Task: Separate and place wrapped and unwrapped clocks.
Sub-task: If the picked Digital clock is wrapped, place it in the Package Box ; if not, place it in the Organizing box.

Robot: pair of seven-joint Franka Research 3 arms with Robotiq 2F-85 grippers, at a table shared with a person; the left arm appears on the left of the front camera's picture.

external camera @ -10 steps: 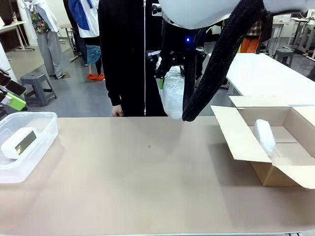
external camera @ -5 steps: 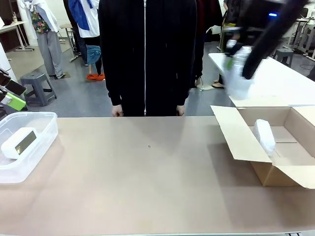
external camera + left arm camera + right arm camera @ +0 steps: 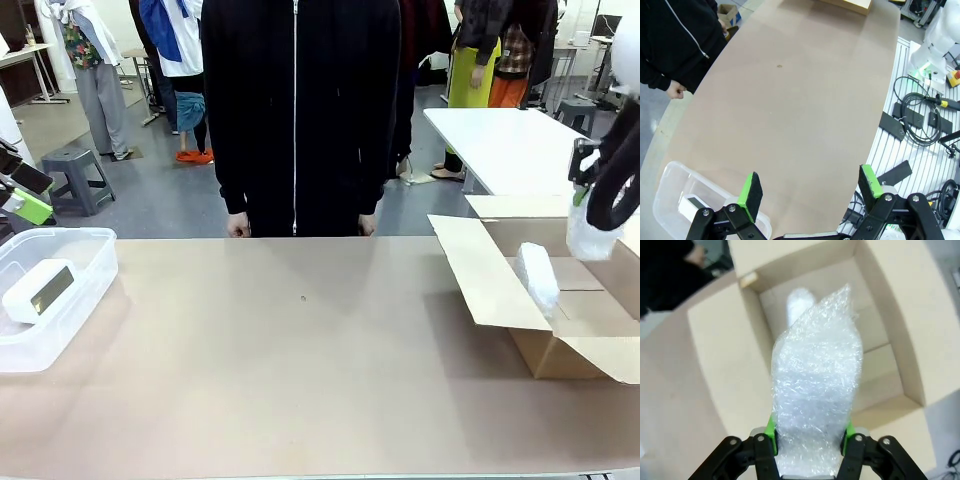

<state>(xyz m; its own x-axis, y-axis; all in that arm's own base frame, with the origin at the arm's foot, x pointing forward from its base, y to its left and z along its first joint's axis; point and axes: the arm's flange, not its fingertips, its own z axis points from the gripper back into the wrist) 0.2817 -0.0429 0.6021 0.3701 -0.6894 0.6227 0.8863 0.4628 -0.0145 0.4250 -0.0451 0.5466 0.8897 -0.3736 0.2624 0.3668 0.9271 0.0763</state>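
Note:
My right gripper (image 3: 810,432) is shut on a wrapped clock (image 3: 815,385), a bundle in white bubbly foam that hangs over the open cardboard box (image 3: 720,355). In the front view this gripper (image 3: 583,186) holds the bundle (image 3: 590,236) above the box's (image 3: 490,285) far right side. A second wrapped clock (image 3: 538,277) lies inside the box, also seen below the held bundle (image 3: 799,304). The unwrapped clock (image 3: 38,290), white with a grey-green screen, rests in a clear plastic tub (image 3: 75,300) at the table's left. My left gripper (image 3: 810,187) stands open high above the tub (image 3: 675,175); its green pad shows at the left edge (image 3: 24,204).
A person in a black zipped jacket stands at the far table edge, one hand (image 3: 237,228) hanging near the rim. The box's flap (image 3: 470,262) sticks out toward the table's middle. Cables and mounts (image 3: 920,125) lie beyond the table's near edge.
My right arm has swung from the far middle of the table to the right, carrying the wrapped clock over the cardboard box. The left arm, tub and person have stayed put.

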